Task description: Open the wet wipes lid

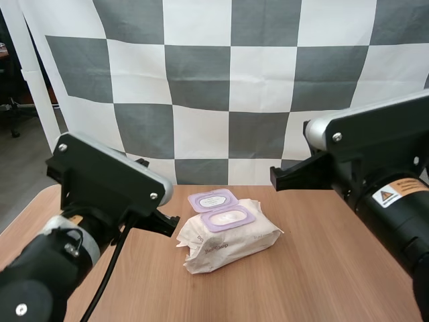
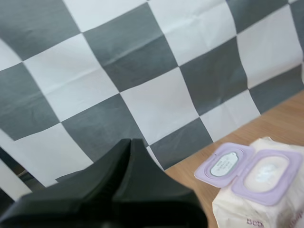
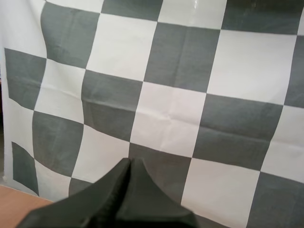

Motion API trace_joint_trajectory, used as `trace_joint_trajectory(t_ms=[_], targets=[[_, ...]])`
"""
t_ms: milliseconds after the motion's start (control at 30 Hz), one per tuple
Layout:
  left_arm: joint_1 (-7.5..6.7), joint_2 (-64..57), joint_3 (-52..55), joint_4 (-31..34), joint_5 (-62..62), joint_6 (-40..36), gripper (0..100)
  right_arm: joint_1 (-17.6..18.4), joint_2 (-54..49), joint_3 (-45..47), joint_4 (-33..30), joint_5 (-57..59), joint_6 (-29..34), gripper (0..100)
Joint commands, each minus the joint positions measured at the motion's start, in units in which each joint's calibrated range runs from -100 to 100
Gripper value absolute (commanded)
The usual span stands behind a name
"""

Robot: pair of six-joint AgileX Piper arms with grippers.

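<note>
**Lid lies flipped back; both pairs of fingers closed on nothing**

High view: the pack of wet wipes (image 1: pixel 231 241) lies near the middle of the table (image 1: pixel 335 268). It is a cream pouch, crinkled at its near end, with a lilac plastic frame (image 1: pixel 249 216) on top. The lid (image 1: pixel 213 200) is hinged back on the far side and lies flat with its white inner label up. The oval opening (image 1: pixel 228 218) is bare and a wipe shows white inside it. My left gripper (image 1: pixel 169 222) hangs well above the table, to the left of the pack. My right gripper (image 1: pixel 280 178) hovers to the right, well apart from the pack.

I judge the pouch light and squashy, likely to slide or buckle under a push. Only the frame and lid look stiff. The place to take hold would be the lid's free edge, with the other fingers steadying the pouch's body. As things lie, the opening looks done to me.

Left wrist view: my left gripper (image 2: pixel 131 141) has its fingers together as one dark wedge, gripping nothing. Beyond them sits the pack of wet wipes (image 2: pixel 251 213), its lid (image 2: pixel 223 164) open beside the opening (image 2: pixel 267 171).

Right wrist view: my right gripper (image 3: pixel 130 161) also has its fingers pressed together, with nothing between them.
</note>
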Motion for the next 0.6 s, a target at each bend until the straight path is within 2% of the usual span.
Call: trace_joint_trajectory(t_ms=[0, 133, 233, 333, 467, 567], targets=[[-0.02, -8.0, 12.7, 1.2, -24.8, -8.3, 0, -0.1, 0.0, 16.8, 0.0, -23.2, 0.0, 0], [-0.02, -8.0, 16.5, 6.7, -23.5, -8.3, 0, -0.3, -2.0, 23.3, 0.0, -24.5, 0.0, 0], [-0.02, -8.0, 16.5, 8.6, -15.5, -8.3, 0, -0.3, -4.3, 27.0, 0.0, -24.5, 0.0, 0], [0.06, -8.0, 16.5, 10.7, -8.7, -8.4, 0, -0.4, -6.2, 27.0, -0.7, -15.9, 0.0, 0], [1.0, -8.0, 16.5, 11.1, -8.1, -17.0, 0, -1.0, -6.4, 27.0, -0.6, -12.6, 0.0, 0], [1.49, -8.0, 16.5, 17.8, -6.3, -26.7, 0, -1.4, -6.4, 27.0, -0.6, -7.1, 0.0, 0]])
